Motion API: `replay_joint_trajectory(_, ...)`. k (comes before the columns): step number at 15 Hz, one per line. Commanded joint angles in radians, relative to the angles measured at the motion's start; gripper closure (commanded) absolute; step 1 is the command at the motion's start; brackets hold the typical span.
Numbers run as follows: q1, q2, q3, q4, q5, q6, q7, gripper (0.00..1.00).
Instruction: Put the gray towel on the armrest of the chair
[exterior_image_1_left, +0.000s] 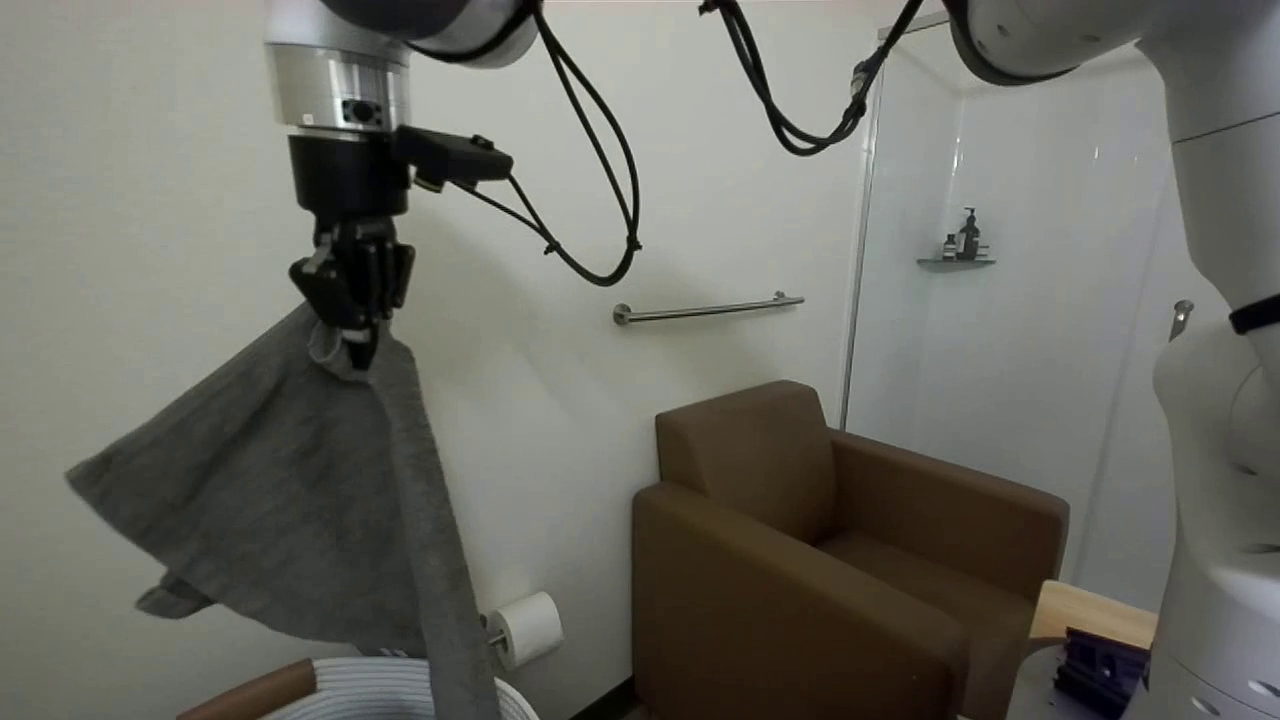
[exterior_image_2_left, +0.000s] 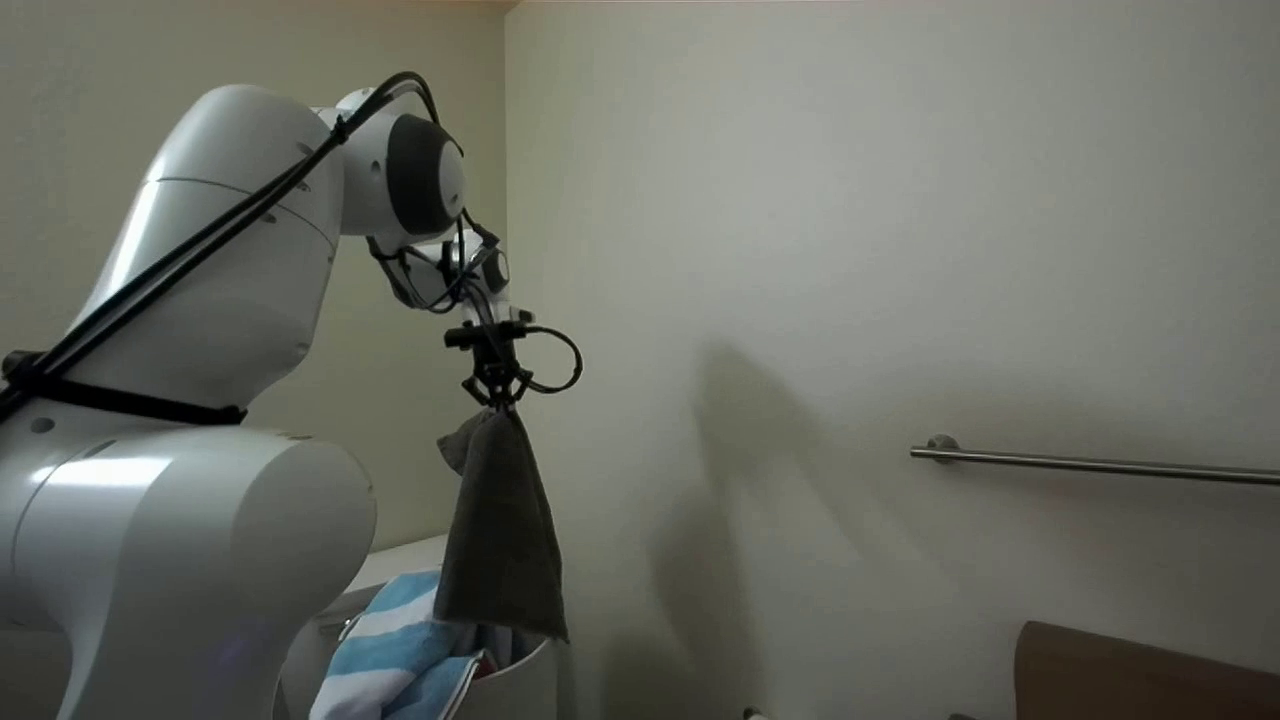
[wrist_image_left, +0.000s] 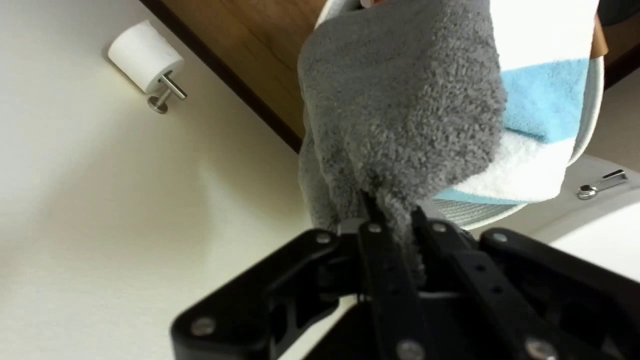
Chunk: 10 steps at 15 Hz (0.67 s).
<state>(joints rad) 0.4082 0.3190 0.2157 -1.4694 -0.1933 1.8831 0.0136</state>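
My gripper (exterior_image_1_left: 362, 345) is shut on the gray towel (exterior_image_1_left: 300, 500), near its upper end. The towel hangs limp and spread below the fingers, its lowest part in front of a basket's rim in an exterior view. In the wrist view the fingers (wrist_image_left: 392, 212) pinch a bunched fold of the towel (wrist_image_left: 400, 95). It also hangs below the gripper (exterior_image_2_left: 500, 400) in an exterior view (exterior_image_2_left: 505, 540). The brown chair (exterior_image_1_left: 745, 440) stands apart from the towel, against the wall; its nearer armrest (exterior_image_1_left: 790, 570) is flat-topped. Only the chair's back top (exterior_image_2_left: 1130, 675) shows in an exterior view.
A white basket (exterior_image_1_left: 350, 680) stands below the towel, holding a blue-and-white striped towel (exterior_image_2_left: 400, 640). A toilet paper roll (exterior_image_1_left: 530, 630) is on the wall between basket and chair, and a metal bar is on the wall above the chair. A glass panel edge (exterior_image_1_left: 860, 250) is behind the chair.
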Motion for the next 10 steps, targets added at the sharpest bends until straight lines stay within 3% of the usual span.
replay_joint_trajectory(1,-0.083,-0.102,-0.019,-0.057,0.051,-0.105,-0.006,0.92)
replay_joint_trajectory(4,-0.173,-0.186,-0.06,-0.127,0.087,-0.14,-0.033,0.92)
replay_joint_trajectory(10,-0.324,-0.294,-0.152,-0.287,0.101,-0.097,-0.149,0.93)
